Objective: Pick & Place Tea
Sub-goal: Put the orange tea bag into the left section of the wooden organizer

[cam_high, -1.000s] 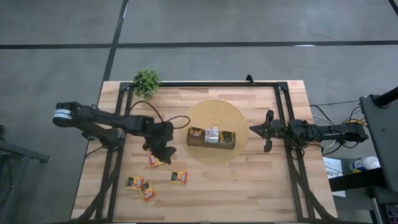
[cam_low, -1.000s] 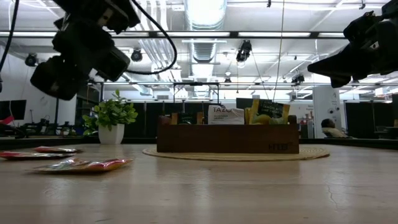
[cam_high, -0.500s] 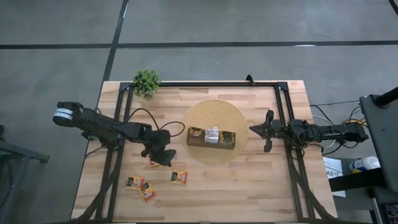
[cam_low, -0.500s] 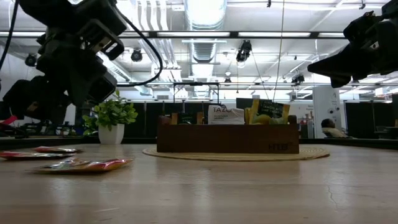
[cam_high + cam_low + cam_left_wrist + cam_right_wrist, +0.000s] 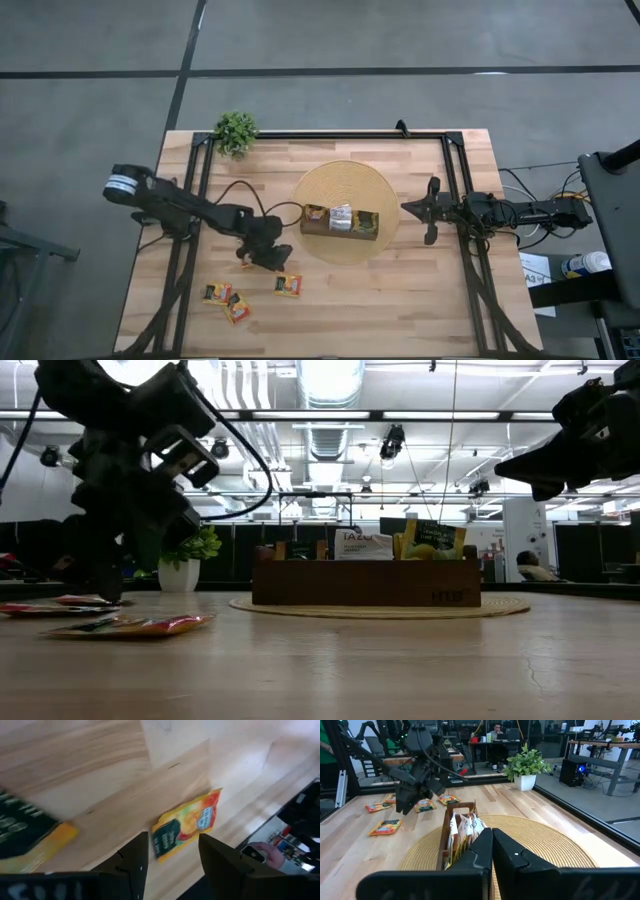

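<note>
Loose tea sachet (image 5: 186, 827) (yellow-red kind) lies flat on the desk (image 5: 400, 300) just front-left of the round mat, framed between the left gripper (image 5: 268, 256) fingers, which stand apart and hold nothing. Over the last second that gripper moved from higher up down toward the desk, so a pick looks imminent. Three more sachets lie nearby; others already stand in the wooden box (image 5: 340, 221) mid-desk. Wrist view shows the gap; high view hides it. Right gripper (image 5: 432, 210) waits by the right edge, fingers together.
</note>
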